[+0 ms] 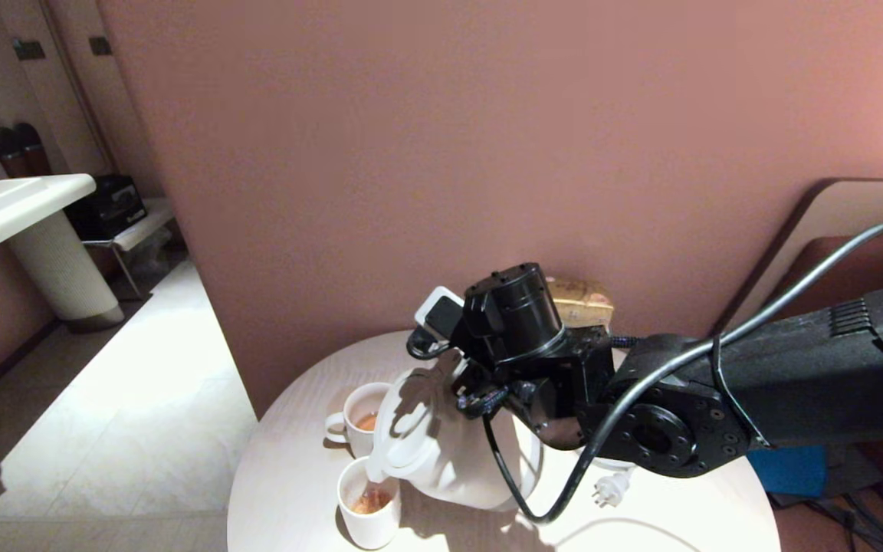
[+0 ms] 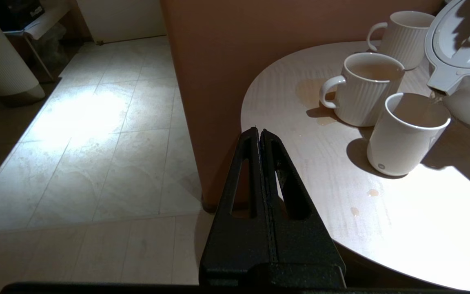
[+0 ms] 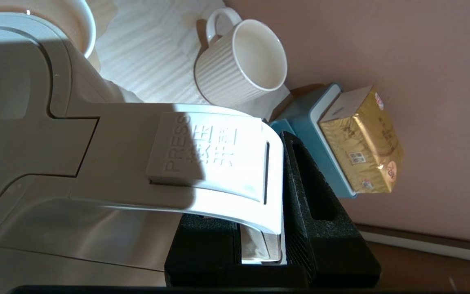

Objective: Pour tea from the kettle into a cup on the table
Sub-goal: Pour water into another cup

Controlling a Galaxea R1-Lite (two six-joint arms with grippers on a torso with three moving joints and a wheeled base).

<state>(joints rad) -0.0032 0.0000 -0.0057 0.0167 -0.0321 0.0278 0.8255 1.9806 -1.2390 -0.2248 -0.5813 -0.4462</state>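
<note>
- The kettle (image 1: 441,452) is tilted over the table (image 1: 288,491), with its spout just above the rim of the cup (image 1: 369,512), near the table's front edge.
- A thin stream of tea (image 2: 435,98) runs from the spout into the cup — amber liquid shows at the cup's bottom in the head view.
- The right gripper (image 3: 259,228) has its fingers closed on the kettle's handle, just below the "PRESS" lid button; one black finger (image 3: 312,204) lies flat against the side of the handle.
- A ribbed mug (image 2: 361,92) with some tea in it stands just beside the cup, on the wall side; a second ribbed mug (image 2: 402,36) stands behind it, nearer the wall.
- A few small drops and a faint wet mark lie on the table near the cup and the mug.
- The kettle's plug cord (image 1: 610,487) hangs loose on the table, on the right side.
- A blue box (image 3: 312,130) with a gold packet (image 3: 361,143) stands against the pink wall (image 1: 487,153).
- The left gripper (image 2: 259,136) is off the table's edge, above the tiled floor (image 2: 88,134), fingers pressed together and empty.
</note>
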